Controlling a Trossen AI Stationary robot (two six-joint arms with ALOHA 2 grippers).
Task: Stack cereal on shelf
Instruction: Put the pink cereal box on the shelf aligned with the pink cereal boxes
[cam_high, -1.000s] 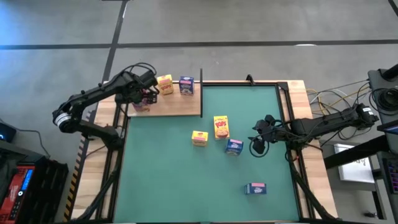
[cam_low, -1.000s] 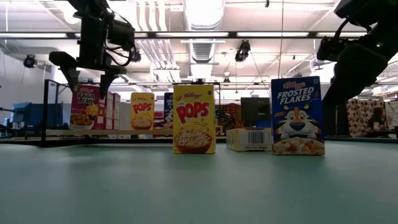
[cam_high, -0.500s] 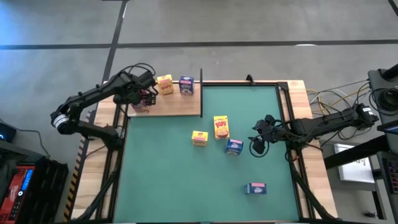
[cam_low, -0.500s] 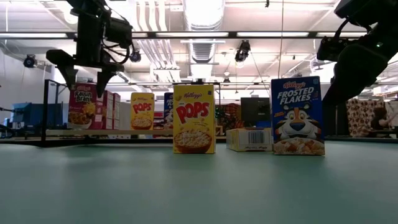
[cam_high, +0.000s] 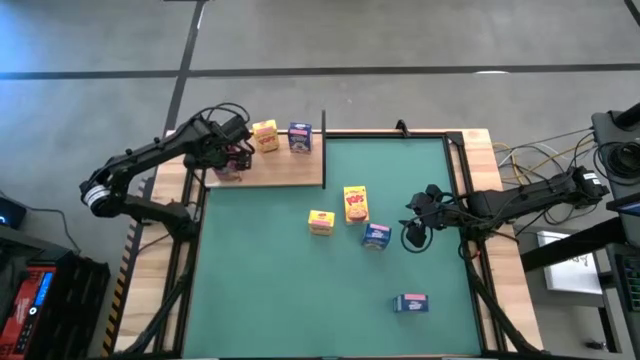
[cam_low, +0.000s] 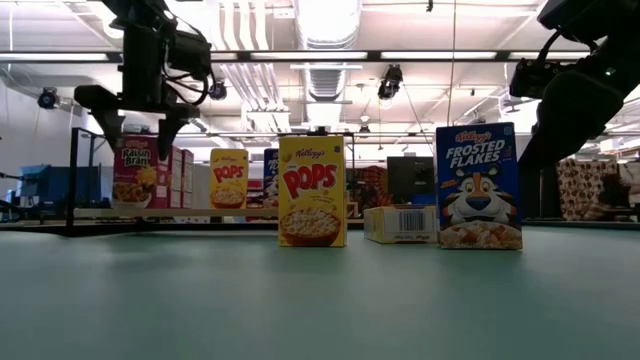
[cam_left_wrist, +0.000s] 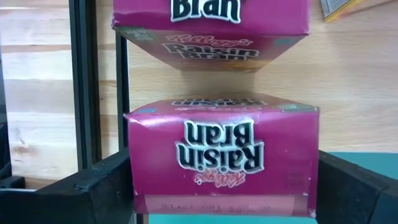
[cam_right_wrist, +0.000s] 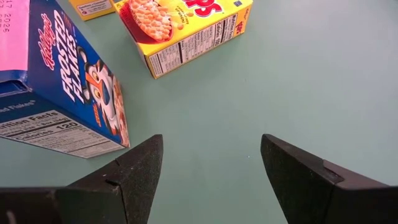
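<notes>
From above, the green mat (cam_high: 330, 270) covers the table, with pale wood showing along both side edges and grey floor beyond. The light-wood shelf (cam_high: 285, 170) sits at the mat's far left corner, a black post at its edge. On it stand a yellow box (cam_high: 265, 135) and a blue box (cam_high: 299, 137), with pink boxes (cam_high: 229, 168) under the left gripper (cam_high: 237, 155). The right gripper (cam_high: 415, 226) hangs over the mat, just beside a blue Frosted Flakes box (cam_high: 376, 236). A yellow Pops box (cam_high: 355, 203) and a smaller yellow box (cam_high: 320, 222) are close by; another blue box (cam_high: 411, 303) lies well apart, nearer the front.

At table height, the mat runs smooth to a workshop room with ceiling strip lights and cluttered racks. The left gripper (cam_low: 136, 122) is down at the Raisin Bran box (cam_low: 134, 172) on the shelf, fingers spread on either side of its top. The Pops box (cam_low: 312, 191) stands upright in the centre, Frosted Flakes (cam_low: 478, 186) upright to its right, a flat yellow box (cam_low: 400, 224) between them.

Left wrist: two pink Raisin Bran boxes, the nearer one (cam_left_wrist: 221, 155) sitting between the wide-apart dark fingers (cam_left_wrist: 93, 190), the farther one (cam_left_wrist: 211, 28) behind it on the wood, black posts alongside.

Right wrist: the fingers (cam_right_wrist: 134, 177) are spread over bare green mat, Frosted Flakes (cam_right_wrist: 59, 93) and the Pops box (cam_right_wrist: 186, 31) just ahead.
</notes>
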